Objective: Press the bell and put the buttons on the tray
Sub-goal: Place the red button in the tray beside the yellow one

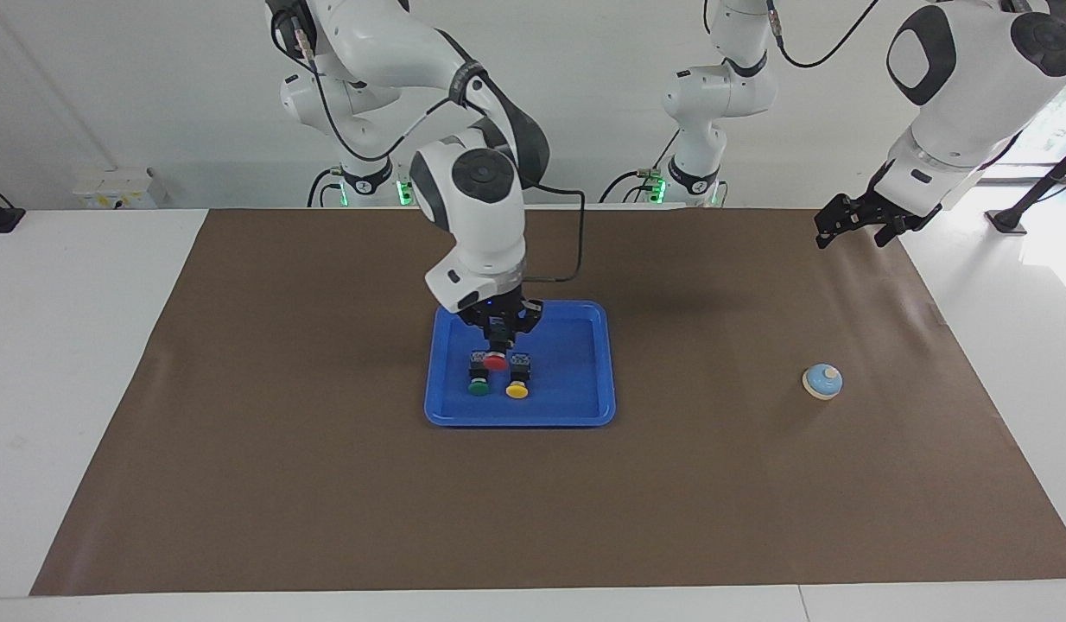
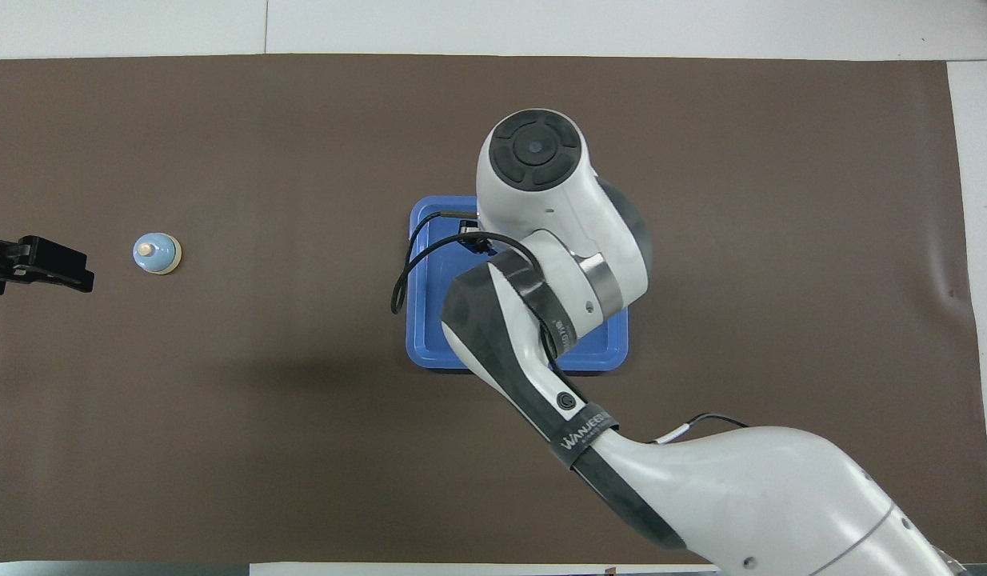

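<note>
The blue tray (image 1: pixel 576 380) lies mid-table on the brown mat. A green button (image 1: pixel 479 386) and a yellow button (image 1: pixel 517 390) lie side by side in it. My right gripper (image 1: pixel 497 344) is low over the tray, shut on the black body of the red button (image 1: pixel 496 364), which is between the other two. In the overhead view my right arm hides the buttons and only the tray's edges (image 2: pixel 429 336) show. The light-blue bell (image 1: pixel 822 381) (image 2: pixel 156 253) stands toward the left arm's end. My left gripper (image 1: pixel 851 231) (image 2: pixel 61 268) waits open in the air, apart from the bell.
The brown mat (image 1: pixel 326 484) covers most of the white table. The right arm's cable (image 2: pixel 405 272) loops over the tray's edge.
</note>
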Tool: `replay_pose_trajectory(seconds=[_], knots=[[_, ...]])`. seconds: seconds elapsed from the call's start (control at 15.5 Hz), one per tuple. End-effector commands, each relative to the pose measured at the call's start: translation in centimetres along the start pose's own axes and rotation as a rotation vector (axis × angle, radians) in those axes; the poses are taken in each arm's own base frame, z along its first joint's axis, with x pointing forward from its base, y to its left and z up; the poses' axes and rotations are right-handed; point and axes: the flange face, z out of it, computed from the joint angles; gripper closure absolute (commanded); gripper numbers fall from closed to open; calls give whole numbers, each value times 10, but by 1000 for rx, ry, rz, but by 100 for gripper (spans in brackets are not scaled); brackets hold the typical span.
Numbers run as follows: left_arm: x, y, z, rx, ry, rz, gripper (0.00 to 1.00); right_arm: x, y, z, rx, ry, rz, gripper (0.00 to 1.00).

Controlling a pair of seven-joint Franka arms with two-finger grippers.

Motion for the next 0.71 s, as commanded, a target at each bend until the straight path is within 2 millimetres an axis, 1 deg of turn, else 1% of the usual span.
replay_pose_trajectory(seconds=[0.0, 0.13, 0.32, 0.45, 0.58, 0.65], knots=[[-5, 0, -5, -8, -3, -11, 0, -4, -30, 12, 33, 32, -76, 100], [-5, 0, -5, -8, -3, -11, 0, -15, -45, 32, 14, 39, -149, 100], [-5, 0, -5, -8, -3, -11, 0, -19, -42, 59, 8, 49, -210, 100], [-5, 0, -5, -8, -3, -11, 0, -26, -39, 75, 16, 55, -218, 100], [-5, 0, -5, -8, -3, -11, 0, -29, -38, 82, 13, 49, -216, 100], [-5, 0, -5, -8, -3, -11, 0, -29, -38, 82, 19, 44, -202, 100]])
